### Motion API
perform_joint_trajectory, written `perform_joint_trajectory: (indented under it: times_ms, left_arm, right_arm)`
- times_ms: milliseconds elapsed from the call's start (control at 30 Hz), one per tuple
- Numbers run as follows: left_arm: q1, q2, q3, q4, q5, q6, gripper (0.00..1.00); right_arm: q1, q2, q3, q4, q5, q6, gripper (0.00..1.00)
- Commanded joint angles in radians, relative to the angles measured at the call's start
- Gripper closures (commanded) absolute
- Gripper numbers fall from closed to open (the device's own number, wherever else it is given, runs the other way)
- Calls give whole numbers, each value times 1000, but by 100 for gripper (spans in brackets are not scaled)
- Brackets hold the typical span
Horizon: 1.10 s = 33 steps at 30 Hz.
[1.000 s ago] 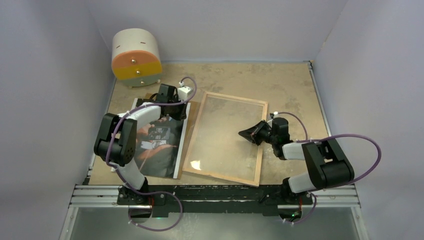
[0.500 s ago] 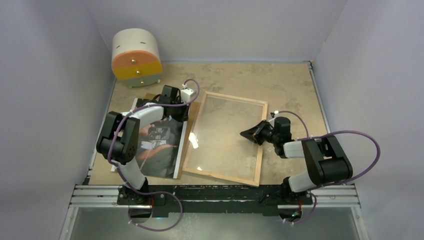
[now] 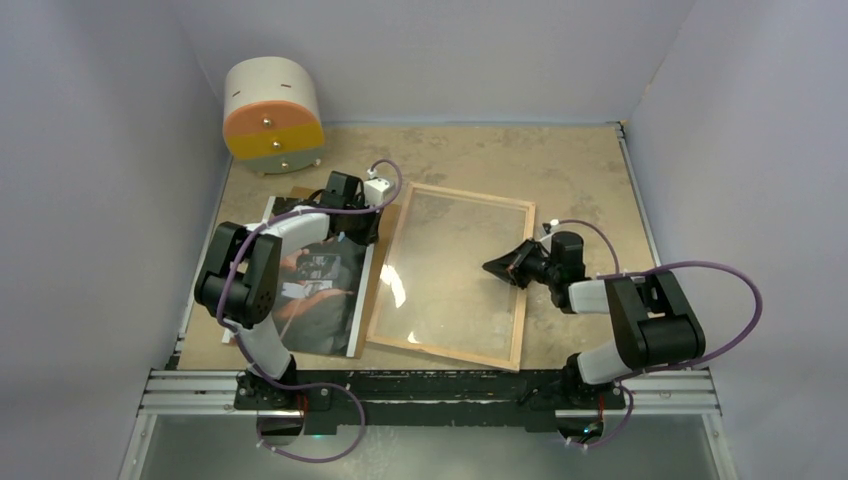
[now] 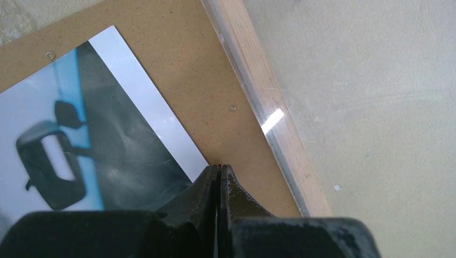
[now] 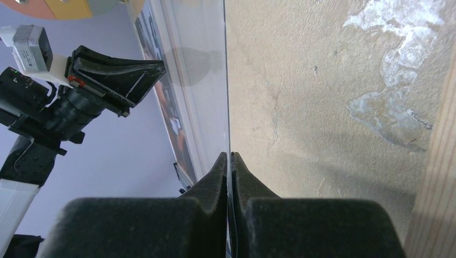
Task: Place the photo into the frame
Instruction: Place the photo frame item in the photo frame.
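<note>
we see the glare slide: right gripper (image 5: 228, 156), pinched tight on the clear pane (image 3: 450, 270), is likely tilting it. left gripper (image 4: 219, 167) closed, empty, photo (image 4: 123, 145) just left of its tips, frame (image 4: 258, 91) unfilled.

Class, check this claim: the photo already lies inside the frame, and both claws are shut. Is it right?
Not quite. The photo lies outside the frame, on the brown board beside it, as the top external view shows. The left claw and the right claw are both shut, as stated.
</note>
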Motion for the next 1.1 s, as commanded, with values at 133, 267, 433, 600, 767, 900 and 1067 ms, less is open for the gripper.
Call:
perform_joint_trajectory:
  times_ms: [133,267,433,600,767,900,1067]
  left_arm:
    - [-9,4,-3,19,15,27,100]
    - [-11,4,-5,18,24,27,100]
    - [-18,2,-12,17,35,33,100]
    - [-22,2,-18,16,42,35,100]
    - [-28,6,-20,13,44,39,100]
    - [-31,10,-22,13,46,42,100]
    - [-36,15,-20,13,49,45,100]
  right_arm:
    - [-21,-21,46,-38,-6,-53,100]
    - [-24,-36,45,-46,-6,-62,100]
    - [-27,-67,56,-82,-4,-86,100]
    - [-31,-83,66,-106,1,-105,100]
    - [-34,-73,70,-102,-3,-105,100]
    - [-36,-74,72,-104,-3,-108,100]
    - [-42,-88,76,-127,4,-124,100]
